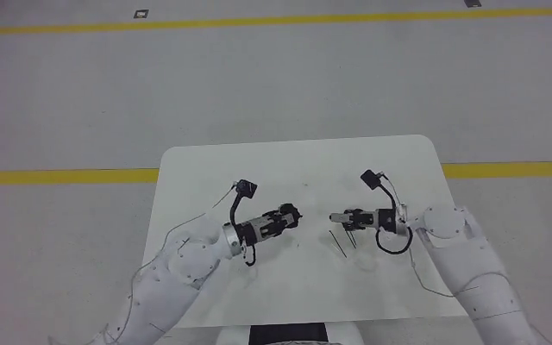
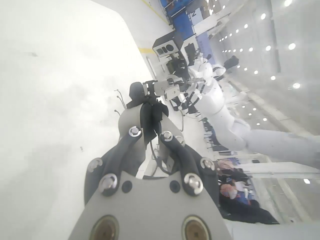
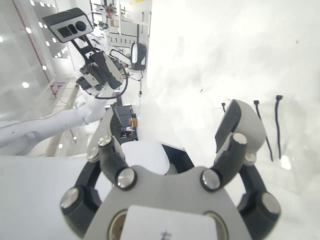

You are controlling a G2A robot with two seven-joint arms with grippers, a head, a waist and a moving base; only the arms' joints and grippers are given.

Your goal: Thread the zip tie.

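Three black zip ties lie flat on the white table; two are side by side and a third is partly hidden behind a finger. From above they are thin dark lines just in front of my right gripper. That gripper stands open just above the table with nothing between its fingers. My left gripper faces it across a small gap, its black pads pressed together, shut, with no tie seen in them.
The table's rounded far corner and its edges are close to both arms. Cables loop from each wrist. Bare tabletop stretches behind the grippers. Factory floor with yellow lines surrounds the table.
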